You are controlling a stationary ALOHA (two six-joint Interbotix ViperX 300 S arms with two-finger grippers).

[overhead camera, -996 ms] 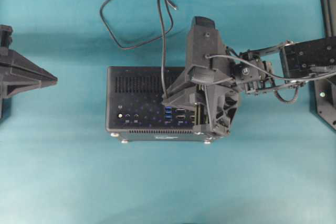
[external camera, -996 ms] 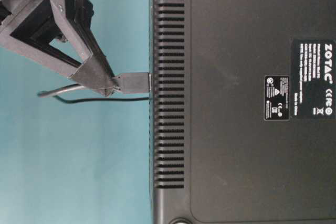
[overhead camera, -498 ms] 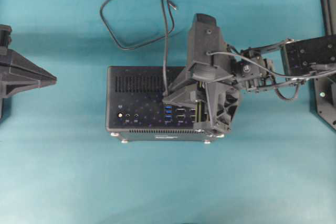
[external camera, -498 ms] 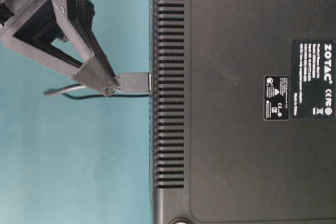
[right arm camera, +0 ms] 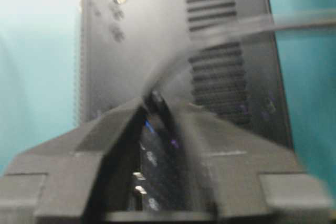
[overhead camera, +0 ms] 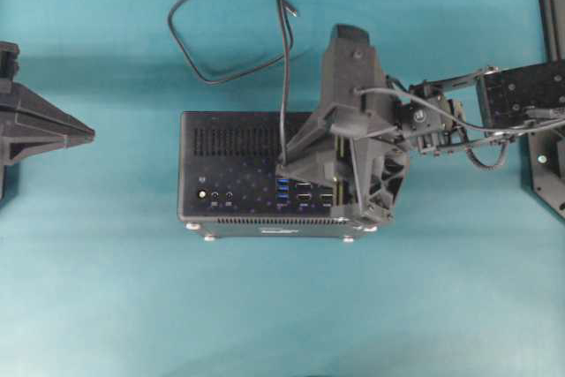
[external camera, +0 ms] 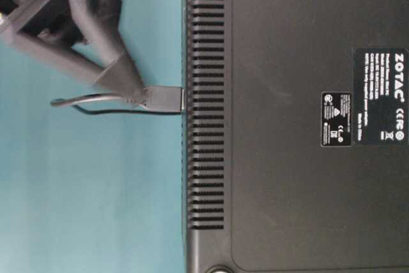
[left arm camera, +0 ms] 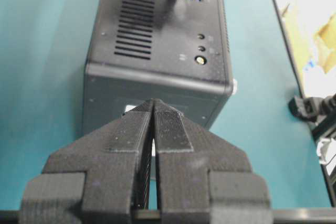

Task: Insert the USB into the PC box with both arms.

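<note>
Teal tabletop (overhead camera: 106, 306) — one PC box (overhead camera: 229, 152), one USB (external camera: 163, 98) plugged in, right end effector (right arm camera: 157, 109) parted, left end effector (left arm camera: 153, 109) pinched empty.

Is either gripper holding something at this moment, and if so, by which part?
Left gripper: nothing, fingers shut. Right gripper sits at the USB plug's cable end, but blur hides whether it grips.

Overhead view looking straight down at worktop (overhead camera: 106, 306). Table-level view sitting close against PC box (external camera: 294, 119). Wrist views peering past own claws, sharing PC box port panel from opposite ends.
</note>
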